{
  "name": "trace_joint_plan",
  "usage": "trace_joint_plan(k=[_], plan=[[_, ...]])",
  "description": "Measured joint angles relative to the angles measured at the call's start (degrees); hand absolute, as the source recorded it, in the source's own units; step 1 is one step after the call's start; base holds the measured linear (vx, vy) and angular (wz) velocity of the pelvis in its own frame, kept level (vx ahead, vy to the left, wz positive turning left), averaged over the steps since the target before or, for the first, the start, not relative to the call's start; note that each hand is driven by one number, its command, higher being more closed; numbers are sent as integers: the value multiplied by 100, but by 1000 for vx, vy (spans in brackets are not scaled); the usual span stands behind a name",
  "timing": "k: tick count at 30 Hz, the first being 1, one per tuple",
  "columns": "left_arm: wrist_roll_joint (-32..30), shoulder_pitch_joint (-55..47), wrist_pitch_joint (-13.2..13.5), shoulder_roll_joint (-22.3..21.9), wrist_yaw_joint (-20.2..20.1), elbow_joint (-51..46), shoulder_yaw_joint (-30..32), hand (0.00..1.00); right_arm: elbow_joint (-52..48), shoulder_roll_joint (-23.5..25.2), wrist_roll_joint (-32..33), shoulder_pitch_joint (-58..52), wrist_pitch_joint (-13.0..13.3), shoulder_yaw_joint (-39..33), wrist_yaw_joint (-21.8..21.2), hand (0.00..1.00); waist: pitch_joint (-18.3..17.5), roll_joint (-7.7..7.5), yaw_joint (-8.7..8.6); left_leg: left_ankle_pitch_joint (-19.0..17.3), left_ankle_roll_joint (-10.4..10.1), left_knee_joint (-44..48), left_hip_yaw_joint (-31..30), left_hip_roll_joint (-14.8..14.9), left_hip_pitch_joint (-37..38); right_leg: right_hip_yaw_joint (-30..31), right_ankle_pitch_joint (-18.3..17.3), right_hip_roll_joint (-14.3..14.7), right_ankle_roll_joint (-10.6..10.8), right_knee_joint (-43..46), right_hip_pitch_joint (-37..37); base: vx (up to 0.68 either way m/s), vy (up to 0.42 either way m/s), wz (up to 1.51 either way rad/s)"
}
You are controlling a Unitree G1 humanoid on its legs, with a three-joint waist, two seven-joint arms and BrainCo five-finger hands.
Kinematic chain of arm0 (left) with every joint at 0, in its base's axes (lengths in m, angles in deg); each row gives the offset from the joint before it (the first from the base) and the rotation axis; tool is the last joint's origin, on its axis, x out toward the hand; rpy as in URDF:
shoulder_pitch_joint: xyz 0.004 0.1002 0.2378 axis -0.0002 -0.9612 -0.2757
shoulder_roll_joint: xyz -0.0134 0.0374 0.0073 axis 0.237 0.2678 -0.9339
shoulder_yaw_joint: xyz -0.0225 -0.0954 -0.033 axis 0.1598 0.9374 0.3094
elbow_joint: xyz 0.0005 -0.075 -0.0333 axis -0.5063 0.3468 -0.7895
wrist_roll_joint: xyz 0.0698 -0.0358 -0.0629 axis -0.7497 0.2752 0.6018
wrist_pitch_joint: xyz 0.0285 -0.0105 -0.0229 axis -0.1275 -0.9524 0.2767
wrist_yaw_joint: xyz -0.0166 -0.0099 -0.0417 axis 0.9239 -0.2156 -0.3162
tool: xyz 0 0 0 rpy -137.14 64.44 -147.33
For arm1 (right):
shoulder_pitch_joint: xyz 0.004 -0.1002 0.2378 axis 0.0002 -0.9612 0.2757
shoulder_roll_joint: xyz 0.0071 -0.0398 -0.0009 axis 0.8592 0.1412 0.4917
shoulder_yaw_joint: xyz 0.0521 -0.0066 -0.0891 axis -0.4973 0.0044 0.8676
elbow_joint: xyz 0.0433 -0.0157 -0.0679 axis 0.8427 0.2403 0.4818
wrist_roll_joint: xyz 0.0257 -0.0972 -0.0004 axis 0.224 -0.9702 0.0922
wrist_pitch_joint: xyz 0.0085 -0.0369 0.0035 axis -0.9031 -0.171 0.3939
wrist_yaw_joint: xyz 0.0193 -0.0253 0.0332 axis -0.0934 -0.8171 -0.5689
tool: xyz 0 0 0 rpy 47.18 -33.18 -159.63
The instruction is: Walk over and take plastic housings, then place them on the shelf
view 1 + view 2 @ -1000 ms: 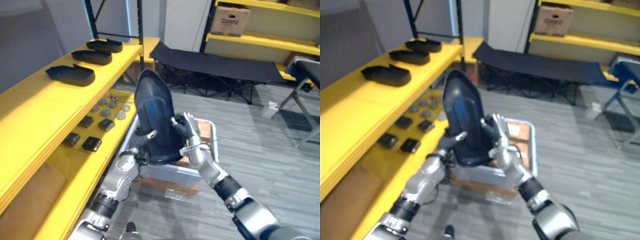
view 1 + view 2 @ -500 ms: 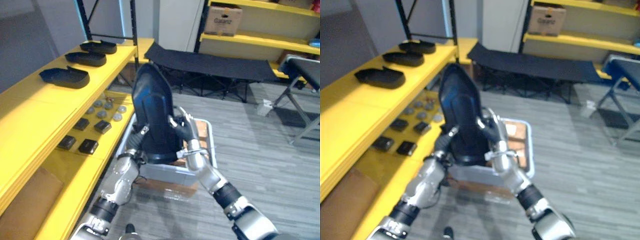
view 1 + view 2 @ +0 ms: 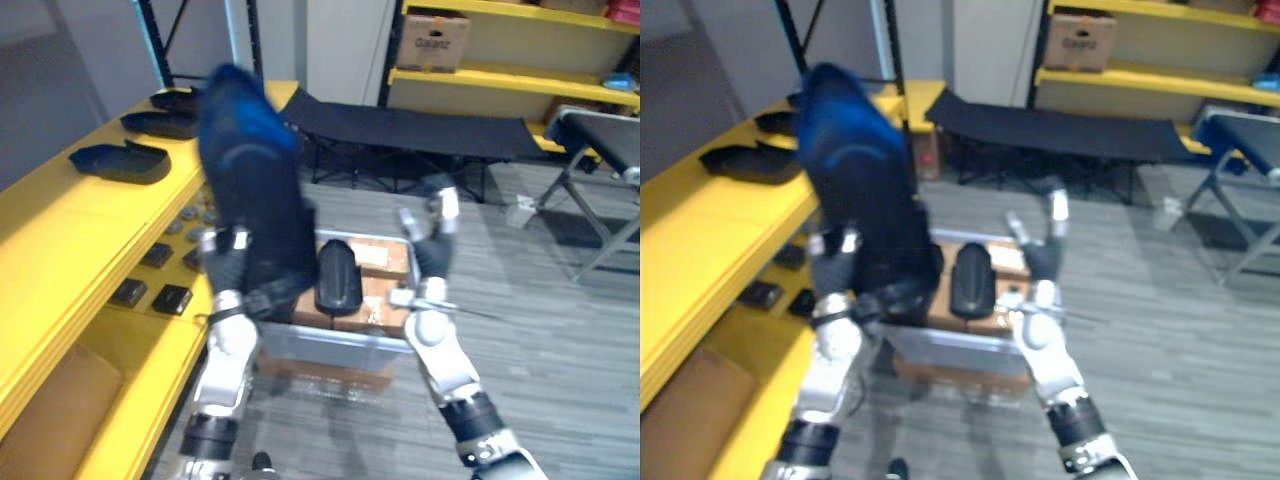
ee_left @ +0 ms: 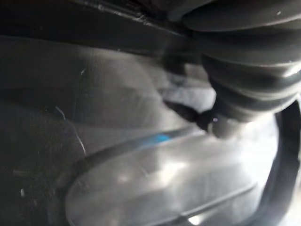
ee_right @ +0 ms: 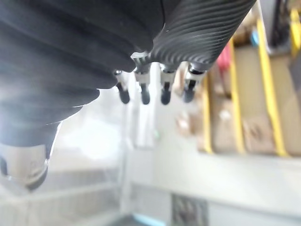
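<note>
Housing (image 3: 255, 200) upright, gripped by left hand (image 3: 228, 268); right hand (image 3: 432, 258) unclenched (fingers straight), apart.

Silver-grey arms (image 3: 452, 375), dark ribbed covers (image 5: 70, 47) on left robot hand (image 3: 230, 265) and right robot hand (image 3: 430, 260), silver dark-tipped fingers (image 5: 165, 87).

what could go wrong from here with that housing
The tall plastic housing is carried by the left hand near its lower end, the open right hand apart from it, so it may tip or slip. Moving it onto the yellow shelf could also knock the housing already there.
</note>
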Motion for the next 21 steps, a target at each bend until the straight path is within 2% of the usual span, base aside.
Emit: trace_joint_plan(k=[1,5,7,8,11,15,17,21], plan=[[-136,-77,107,-1,238,57,31,100,-105,-22,173,-189,56,-143,-143,0,-18,-4,-23,-32,-5,0,50,4,40,84,0,-4,0,1,-10,2,25,-26],[-143,-99,340,-112,500,96,4,100,-265,66,364,-748,23,-251,-429,0,-111,-1,-158,-82,-19,-1,189,12,31,245,1,-16,-1,8,-143,2,26,-19],[-146,-99,363,-155,552,96,10,100,-267,141,431,-971,-19,-297,-499,0,-139,10,-187,-92,-21,-2,269,16,28,310,4,-17,-6,17,-197,11,27,-27],[-136,-129,420,-246,541,97,25,100,-250,297,643,-1357,-221,-440,-617,0,-152,33,-290,-106,-9,-2,350,13,47,414,10,-18,-14,32,-228,25,18,-19],[100,-368,709,-245,290,95,186,100,91,482,785,-1835,-411,-940,-818,0,-176,71,-448,-115,-13,-2,538,28,126,619,22,-17,-29,73,-312,31,17,-34],[679,-770,866,-246,-107,68,504,100,744,494,1053,-2348,-413,-1919,-1195,0,-236,169,-533,-189,-60,-1,819,53,254,887,25,-6,-33,100,-390,45,14,-34],[936,-951,953,-256,-276,-50,612,100,906,494,1108,-2470,-419,-2112,-1322,0,-237,174,-633,-203,-67,5,844,68,268,895,18,1,-35,118,-398,31,4,-11],[1260,-1162,1055,-255,-444,-226,619,100,1031,639,1111,-2549,-508,-2199,-1462,0,-151,100,-632,-319,-69,81,952,127,288,1023,-212,-35,-60,569,-605,7,9,-11]])
